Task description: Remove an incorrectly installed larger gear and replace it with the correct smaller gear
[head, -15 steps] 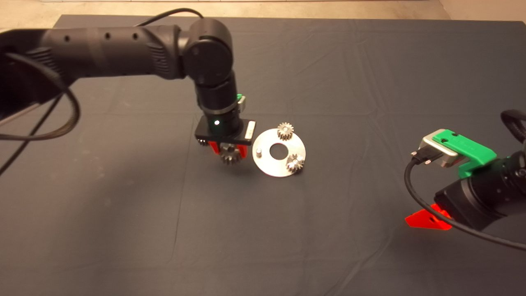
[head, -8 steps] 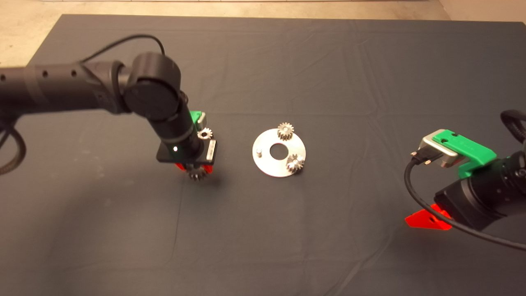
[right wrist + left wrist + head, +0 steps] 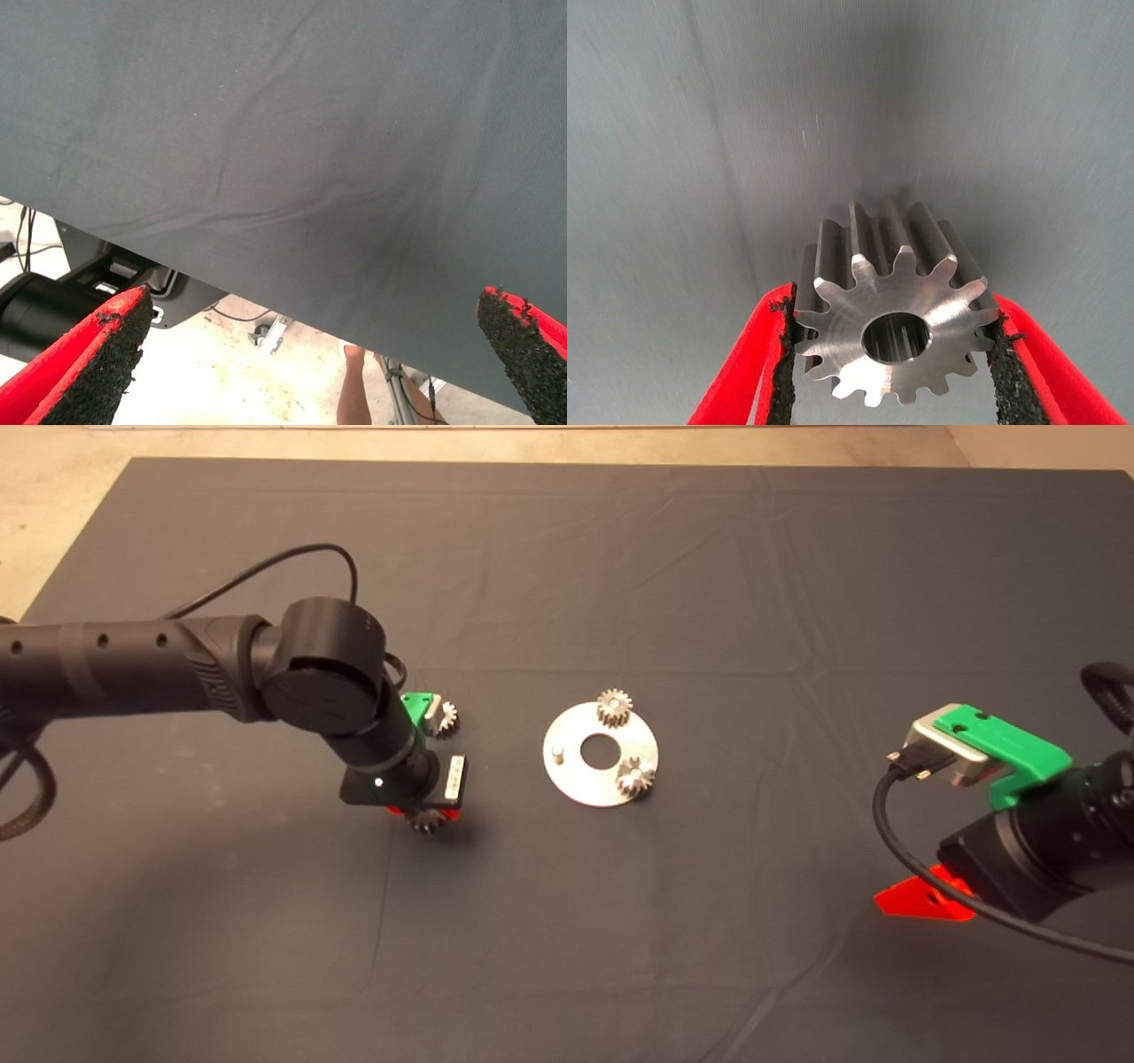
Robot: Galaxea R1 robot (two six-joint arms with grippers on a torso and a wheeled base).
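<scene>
The left gripper (image 3: 427, 817) has carried the larger gear (image 3: 893, 332) away from the plate (image 3: 576, 784) and now sits low over the mat (image 3: 709, 558), well to the plate's left; its pads clamp the gear by the teeth on both sides. That leaves the plate's near-left pin (image 3: 557, 754) bare, with two small gears still on the other pins. A smaller gear (image 3: 446, 717) lies on the mat just beyond the wrist, partly hidden, so its size is hard to judge. Removal looks done; setting the big gear down and fetching that one should follow. The right gripper (image 3: 310, 354) waits at the mat's right edge, fingers spread wide.
</scene>
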